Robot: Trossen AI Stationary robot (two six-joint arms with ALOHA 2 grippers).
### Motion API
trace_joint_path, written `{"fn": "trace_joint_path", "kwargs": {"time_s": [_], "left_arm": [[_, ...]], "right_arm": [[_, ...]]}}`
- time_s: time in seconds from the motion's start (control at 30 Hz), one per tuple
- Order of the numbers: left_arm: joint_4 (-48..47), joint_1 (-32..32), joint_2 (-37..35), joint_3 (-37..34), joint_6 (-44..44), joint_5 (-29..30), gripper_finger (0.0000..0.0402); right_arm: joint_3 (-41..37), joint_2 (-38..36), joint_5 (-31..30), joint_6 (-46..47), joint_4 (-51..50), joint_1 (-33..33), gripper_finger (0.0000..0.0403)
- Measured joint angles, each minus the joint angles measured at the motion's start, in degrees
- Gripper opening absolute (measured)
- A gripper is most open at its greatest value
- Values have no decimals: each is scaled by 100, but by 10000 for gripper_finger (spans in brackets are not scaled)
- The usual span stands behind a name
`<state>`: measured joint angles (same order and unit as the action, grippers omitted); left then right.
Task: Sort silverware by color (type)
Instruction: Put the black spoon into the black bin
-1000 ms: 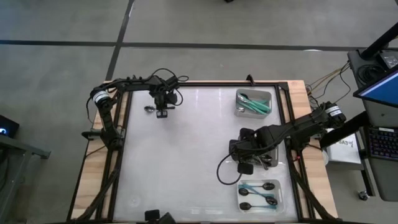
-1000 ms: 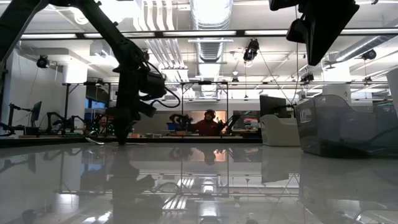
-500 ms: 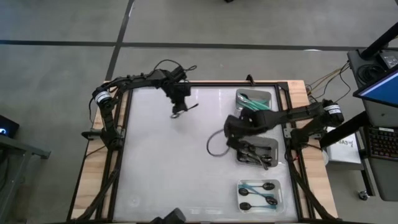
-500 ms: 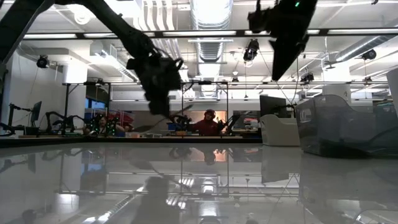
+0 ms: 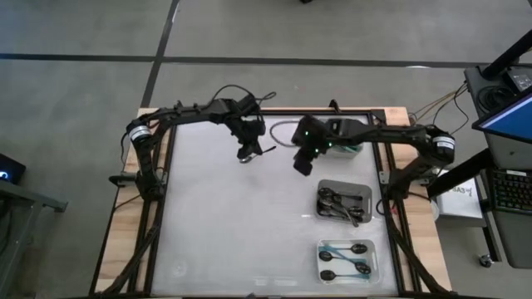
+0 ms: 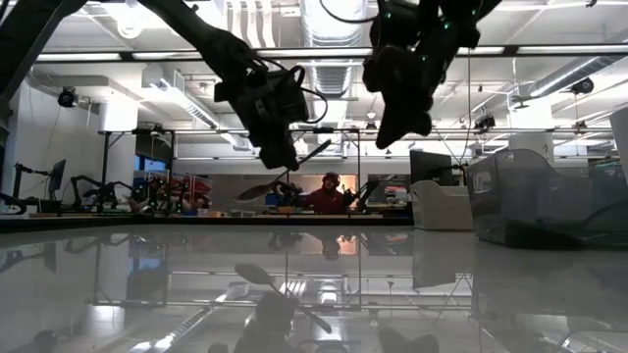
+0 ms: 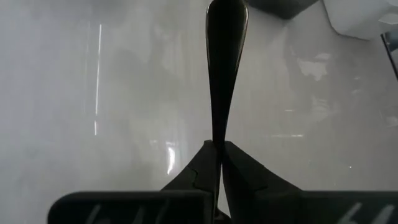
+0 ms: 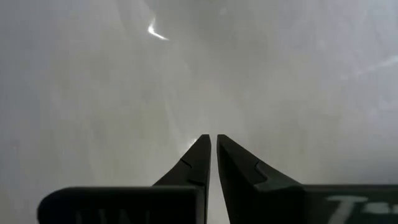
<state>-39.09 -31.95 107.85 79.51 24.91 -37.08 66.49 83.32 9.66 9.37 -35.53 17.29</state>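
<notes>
Since a second ago the left gripper (image 5: 246,153) has lifted a spoon (image 7: 225,68) off the table's far left part and carried it toward the middle, while the right gripper (image 5: 301,164) has swung from over the middle tray (image 5: 366,196) to just beside the left one. Only a few letters can be read anywhere.

The left gripper's fingers (image 7: 196,171) are pinched on the spoon's neck; its dark length sticks straight out ahead of them, clear of the table (image 5: 208,216). The right gripper hangs above bare table, fingers (image 8: 198,163) nearly together with nothing between.

Beyond it, the far tray (image 5: 356,149) is mostly hidden by the arm. Dark spoons (image 5: 339,203) fill the middle tray; teal-handled spoons (image 5: 345,259) lie in the near tray (image 5: 376,262).
</notes>
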Motion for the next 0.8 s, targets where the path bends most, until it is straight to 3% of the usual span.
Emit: {"fn": "trace_joint_path", "kwargs": {"time_s": [0.13,0.27,0.43,0.8], "left_arm": [[-37,96,0,-16,-20,9,0],[-38,136,0,0,16,7,0],[-37,107,-7,6,8,57,0],[160,109,-11,66,99,59,0]], "right_arm": [[-199,13,281,-365,687,436,20],[-482,-6,607,-675,2010,794,20],[-862,-12,669,-95,3926,1135,18],[-1030,-8,740,171,4174,1183,9]]}}
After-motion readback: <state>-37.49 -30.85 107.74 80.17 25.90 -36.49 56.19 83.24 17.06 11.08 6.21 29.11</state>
